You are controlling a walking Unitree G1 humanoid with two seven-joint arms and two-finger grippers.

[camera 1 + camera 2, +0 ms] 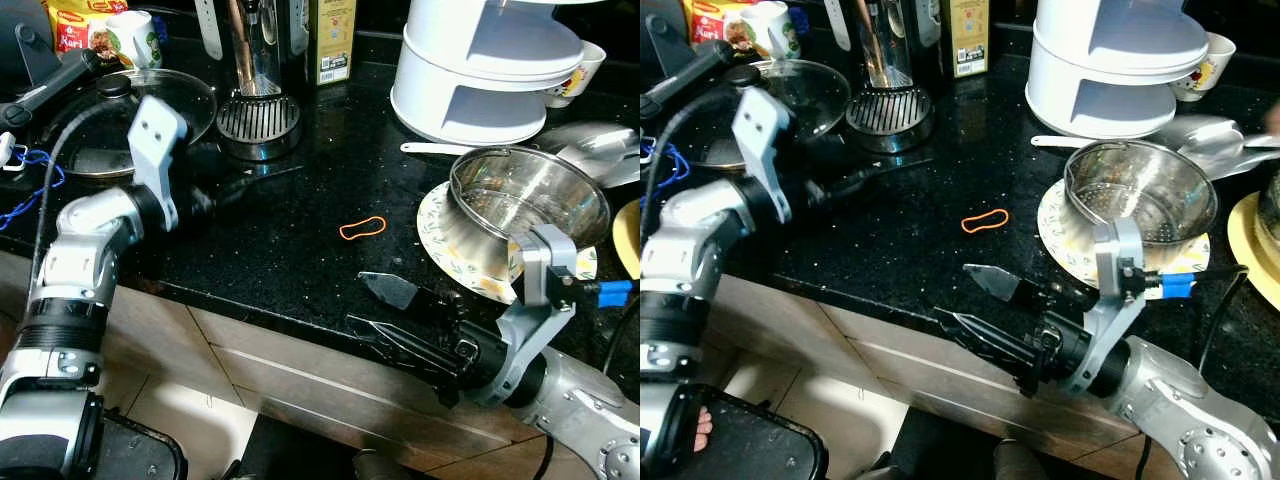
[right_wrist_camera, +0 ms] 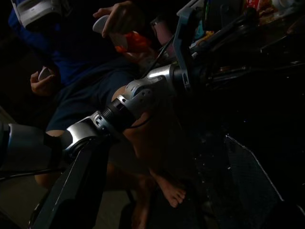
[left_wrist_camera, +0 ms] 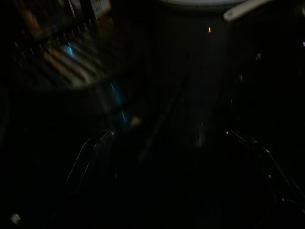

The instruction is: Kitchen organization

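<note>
An orange rubber band (image 1: 362, 229) lies loose on the black granite counter (image 1: 300, 250). My left gripper (image 1: 265, 185) hovers low over the counter to the band's left, beside the round slotted drip tray of a coffee machine. In the dark left wrist view its fingers (image 3: 90, 150) stand wide apart, open and holding nothing. My right gripper (image 1: 358, 300) is at the counter's front edge, pointing left, open and holding nothing, just in front of the band. To its right a steel colander (image 1: 528, 195) sits on a patterned plate (image 1: 440, 235).
A white tiered storage organizer stands at the back right, a white spoon (image 1: 430, 148) before it. A glass pan lid (image 1: 130, 110), a mug (image 1: 135, 38) and a blue cord (image 1: 30, 190) are at left. A seated person (image 2: 95, 81) holds controllers below the counter.
</note>
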